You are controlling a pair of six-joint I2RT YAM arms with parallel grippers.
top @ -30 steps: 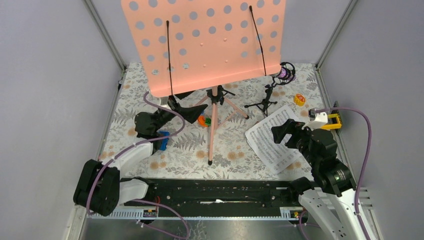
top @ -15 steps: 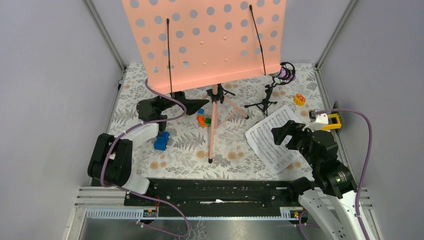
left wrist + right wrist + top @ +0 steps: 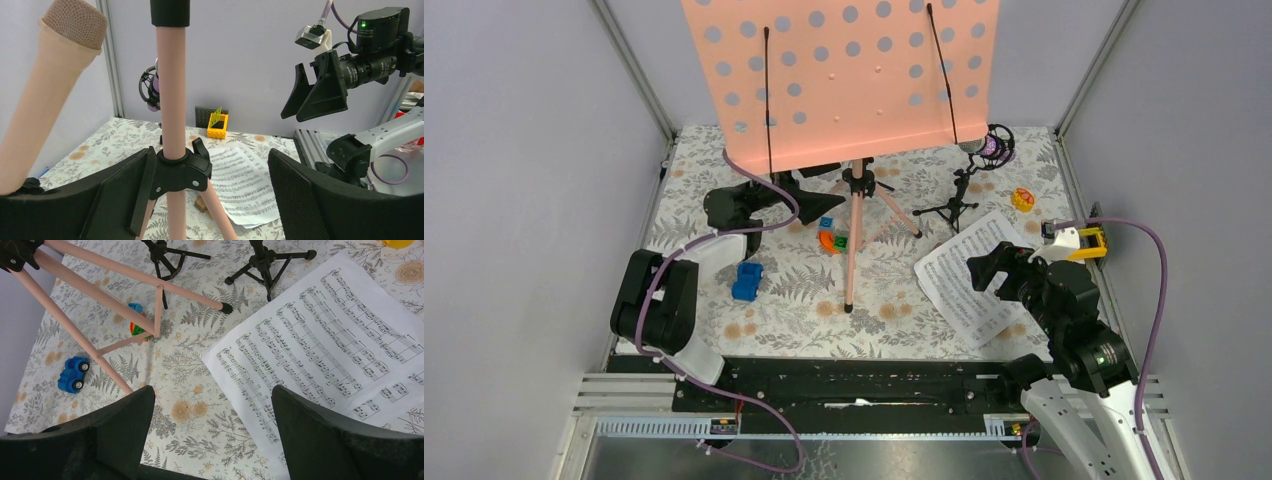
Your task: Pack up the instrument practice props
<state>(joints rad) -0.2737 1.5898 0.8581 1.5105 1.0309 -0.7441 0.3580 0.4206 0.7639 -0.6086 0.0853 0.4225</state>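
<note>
The floral-covered desk [image 3: 904, 305] carries everything. At its rear stands the salmon-pink perforated sheet-music rack [image 3: 844, 70]. Its top edge is cut off by the frame, and its panel hides the desk behind it. Its pink tripod legs [image 3: 852, 250] spread toward the middle.

The left tool [image 3: 817, 186] is spread wide just short of the rack's pole, just above the black leg clamp. In the left wrist view the pole stands nearer the left finger [image 3: 75, 205]. The right tool [image 3: 987, 266] hangs wide open, holding nothing, over the near left corner of the white sheet-music pages [image 3: 969, 275], which lie flat on the right.

The plain pink microphone [image 3: 45, 90] shows only from the left wrist. It is tilted, with its lower end hidden behind that finger. The purple glitter microphone [image 3: 994, 148] sits in a black mount at the rear right, half hidden behind the pole from the wrist.

A blue toy car [image 3: 747, 281] sits left of the legs, and small toy blocks [image 3: 829, 238] lie between them.
</note>
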